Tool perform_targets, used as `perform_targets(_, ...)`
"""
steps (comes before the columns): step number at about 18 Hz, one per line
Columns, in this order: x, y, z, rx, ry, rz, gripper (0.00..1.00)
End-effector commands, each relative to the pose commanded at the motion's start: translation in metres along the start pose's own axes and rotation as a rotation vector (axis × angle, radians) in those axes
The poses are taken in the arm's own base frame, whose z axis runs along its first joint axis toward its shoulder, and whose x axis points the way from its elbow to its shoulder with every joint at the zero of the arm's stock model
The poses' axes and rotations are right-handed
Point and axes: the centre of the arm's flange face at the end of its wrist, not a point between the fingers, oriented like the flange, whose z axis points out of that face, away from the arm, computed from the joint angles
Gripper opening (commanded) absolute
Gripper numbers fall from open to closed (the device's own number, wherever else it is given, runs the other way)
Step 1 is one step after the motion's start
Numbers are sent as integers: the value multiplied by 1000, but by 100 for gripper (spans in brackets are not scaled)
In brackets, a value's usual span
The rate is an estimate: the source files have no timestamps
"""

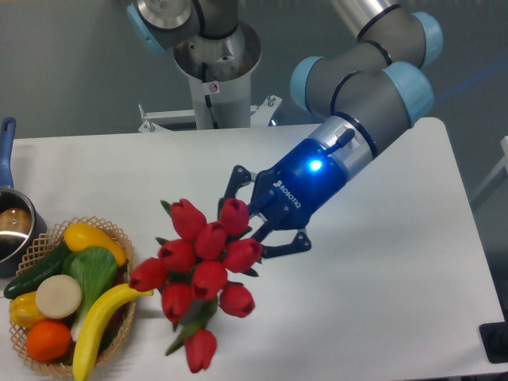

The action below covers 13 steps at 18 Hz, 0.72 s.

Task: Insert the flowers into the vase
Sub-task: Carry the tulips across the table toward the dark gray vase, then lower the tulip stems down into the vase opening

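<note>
The gripper (252,226) reaches into the tulip bunch (202,270) from the upper right above the counter (381,278); its jaws are clenched on the stems, holding the bunch up.

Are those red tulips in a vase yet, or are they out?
Out. The flowers hang bunched at the claw, above the table beside the fruit basket. No vase shows in this view.

The left of the counter (397,262) was blocked by a woven basket (119,238) of fruit and a pot (16,226) at the edge. The middle was taken by the tulips (202,266). Bare counter was seen right of the claw (252,226).
</note>
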Motion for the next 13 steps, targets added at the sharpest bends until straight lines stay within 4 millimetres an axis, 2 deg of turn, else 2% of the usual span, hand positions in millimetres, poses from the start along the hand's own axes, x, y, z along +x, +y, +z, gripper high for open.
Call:
perform_targets(2,5,5,23,-2,39,7,0)
perform_targets(3,7,5,26,9,53,5,0)
perform_targets(9,11,6,37,27,87,0,0)
perform_targets(13,3,23,38,27,89,-28,0)
